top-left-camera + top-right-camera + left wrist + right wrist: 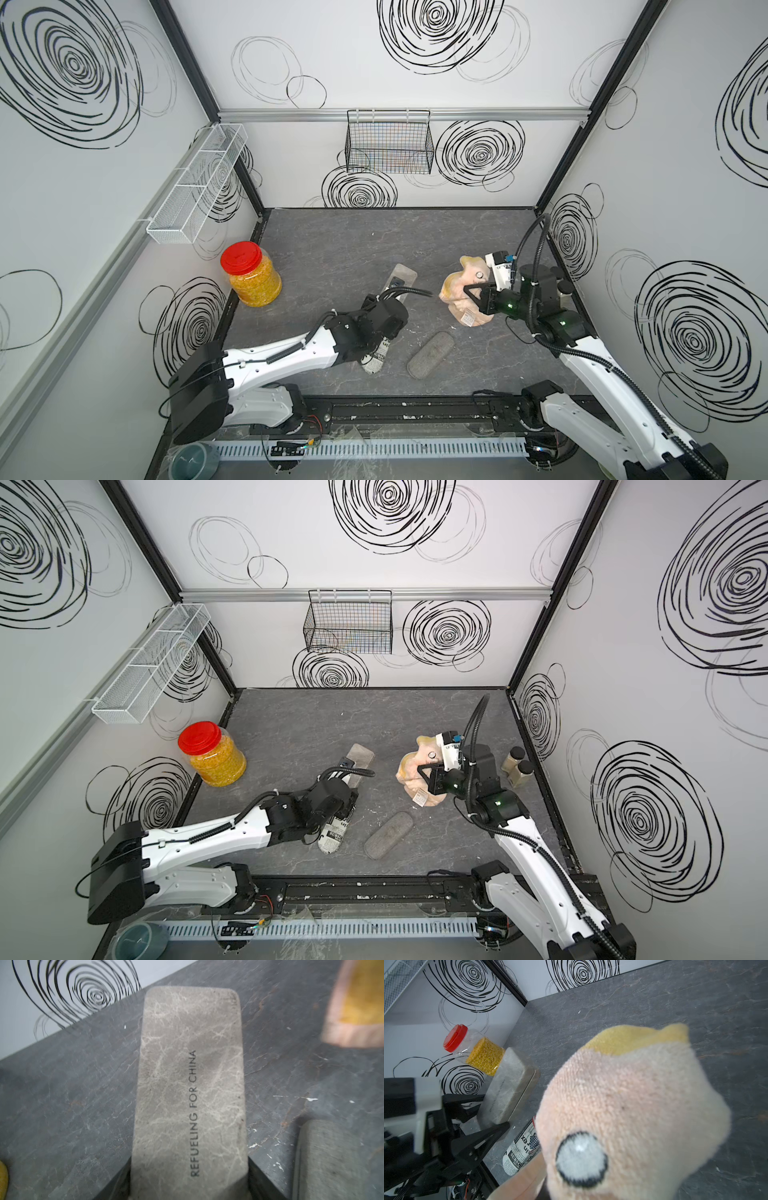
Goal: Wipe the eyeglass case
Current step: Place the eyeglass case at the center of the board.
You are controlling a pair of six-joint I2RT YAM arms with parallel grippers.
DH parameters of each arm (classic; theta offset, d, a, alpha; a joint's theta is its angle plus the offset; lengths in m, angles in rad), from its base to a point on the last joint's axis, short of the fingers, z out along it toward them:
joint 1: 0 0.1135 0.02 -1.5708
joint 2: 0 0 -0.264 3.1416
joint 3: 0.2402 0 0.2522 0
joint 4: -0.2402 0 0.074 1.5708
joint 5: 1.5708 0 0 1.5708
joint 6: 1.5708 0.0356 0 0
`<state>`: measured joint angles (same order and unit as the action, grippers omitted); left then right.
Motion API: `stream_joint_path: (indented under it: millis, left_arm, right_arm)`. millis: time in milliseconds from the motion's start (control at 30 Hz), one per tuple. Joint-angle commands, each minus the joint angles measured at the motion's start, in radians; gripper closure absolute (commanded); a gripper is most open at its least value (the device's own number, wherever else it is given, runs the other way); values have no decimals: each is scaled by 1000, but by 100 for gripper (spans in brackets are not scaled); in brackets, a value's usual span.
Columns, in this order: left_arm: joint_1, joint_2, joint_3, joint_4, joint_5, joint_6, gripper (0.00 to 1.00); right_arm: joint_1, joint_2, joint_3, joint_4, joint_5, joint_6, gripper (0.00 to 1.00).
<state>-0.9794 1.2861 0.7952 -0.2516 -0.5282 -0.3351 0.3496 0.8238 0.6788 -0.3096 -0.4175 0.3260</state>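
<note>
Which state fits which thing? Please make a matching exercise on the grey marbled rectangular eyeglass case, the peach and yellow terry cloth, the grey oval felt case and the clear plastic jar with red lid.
1 grey marbled rectangular eyeglass case
2 peach and yellow terry cloth
3 grey oval felt case
4 clear plastic jar with red lid

A upright on the table
B in the right gripper
C flat on the table
D in the left gripper

Pairs: 1-D, 2-B, 3-C, 4-A

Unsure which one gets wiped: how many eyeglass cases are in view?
3: a marbled grey case held in the left gripper, a newspaper-print case under the left arm, a grey felt case at front centre. None appears hidden.
</note>
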Motion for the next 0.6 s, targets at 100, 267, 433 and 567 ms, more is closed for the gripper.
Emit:
stream_joint_path:
  millis: [100,267,433,567]
  left_arm:
    - [138,55,3,16,27,-164,46]
    - [265,69,-66,113,121,-196,47]
    - [303,131,-84,138,100,-213,46]
    - [325,143,-123,199,103,-217,46]
  right_arm:
    - [25,-67,-45,38,33,34,99]
    - [69,-121,-98,79,64,64,99]
    - [132,-95,-114,117,118,90,99]
    - [185,-18,-74,115,177,91,100]
